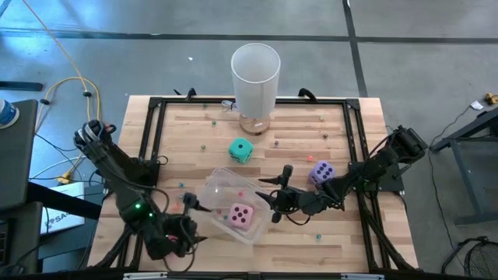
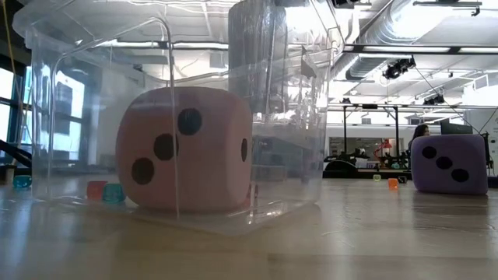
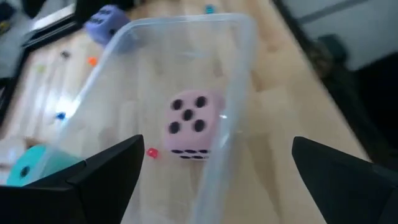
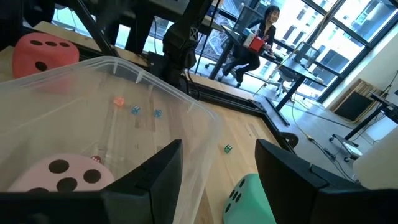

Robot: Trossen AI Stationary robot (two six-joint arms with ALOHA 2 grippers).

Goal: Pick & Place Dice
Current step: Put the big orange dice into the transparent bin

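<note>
No readable words or brands, only partial letters "SA" on a white box (image 1: 66, 218) beside the table

The left arm reaches in from the table's left edge, bent at the elbow, its wrist low near the front edge. The left gripper (image 1: 189, 204) points toward the table's middle with its 2 fingers (image 3: 93, 180) spread wide, nothing between them. The right arm stretches in low from the right edge, nearly straight. The right gripper (image 1: 270, 198) has its 2 fingers (image 4: 140, 180) partly apart, empty.
</note>
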